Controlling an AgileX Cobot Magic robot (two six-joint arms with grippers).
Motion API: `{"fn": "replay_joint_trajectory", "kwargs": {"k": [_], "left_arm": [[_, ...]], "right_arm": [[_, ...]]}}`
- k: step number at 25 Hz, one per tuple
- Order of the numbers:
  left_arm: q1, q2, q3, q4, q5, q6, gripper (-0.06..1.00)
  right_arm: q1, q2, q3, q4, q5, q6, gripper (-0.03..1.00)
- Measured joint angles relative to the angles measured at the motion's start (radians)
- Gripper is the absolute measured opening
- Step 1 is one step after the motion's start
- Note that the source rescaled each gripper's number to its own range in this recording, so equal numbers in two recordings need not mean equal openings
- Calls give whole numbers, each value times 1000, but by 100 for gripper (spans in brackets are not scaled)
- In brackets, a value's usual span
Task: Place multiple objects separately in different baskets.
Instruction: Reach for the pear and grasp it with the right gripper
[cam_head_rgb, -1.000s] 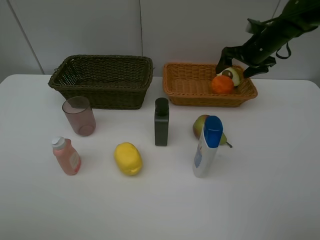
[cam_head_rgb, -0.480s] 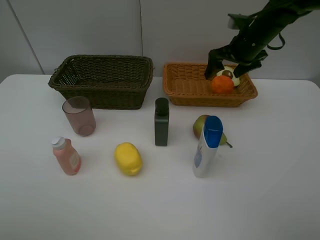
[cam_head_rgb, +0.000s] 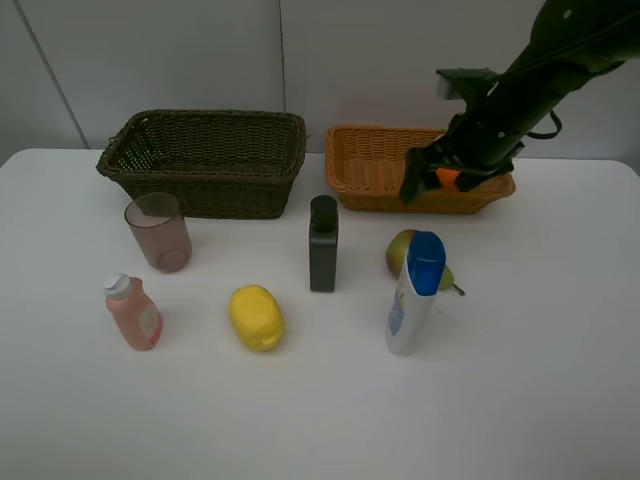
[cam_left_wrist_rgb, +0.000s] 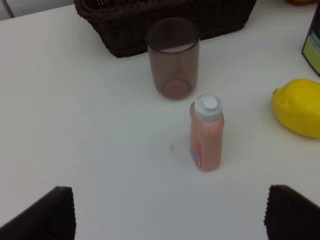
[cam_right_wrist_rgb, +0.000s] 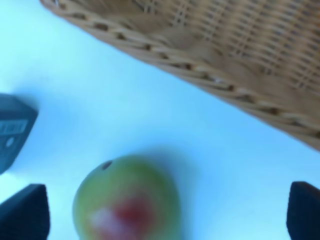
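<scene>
- Two baskets sit by the table's (cam_head_rgb: 560, 400) far edge up high: dark basket (cam_head_rgb: 205, 160) left, light orange basket (cam_head_rgb: 370, 170) right. Our right gripper (cam_head_rgb: 438, 188) hangs spread wide and empty over the orange one's front rim, the orange (cam_head_rgb: 447, 177) peeking past it.
- Bare table runs along the near edge. Pink cup (cam_head_rgb: 158, 232), pink bottle (cam_head_rgb: 132, 312), lemon (cam_head_rgb: 257, 317) and dark green bottle (cam_head_rgb: 323, 244) stand apart; the pear (cam_head_rgb: 402, 250) sits just behind the white bottle (cam_head_rgb: 415, 295).
- Left wrist: our left gripper (cam_left_wrist_rgb: 170, 215) is wide open, holding nothing, over bare table, with the pink bottle nearest.
- Right wrist: we see the blurry pear between the open fingers and the orange basket's rim close by.
</scene>
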Motion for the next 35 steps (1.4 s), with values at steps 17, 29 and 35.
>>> {"fn": "replay_joint_trajectory", "kwargs": {"k": [17, 29, 35], "left_arm": [[0, 0, 0, 0, 0, 0, 100], [0, 0, 0, 0, 0, 0, 100], [0, 0, 0, 0, 0, 0, 100]], "right_arm": [[106, 7, 122, -55, -139, -7, 100], [106, 88, 122, -47, -153, -7, 100], [106, 118, 122, -42, -155, -7, 100]]}}
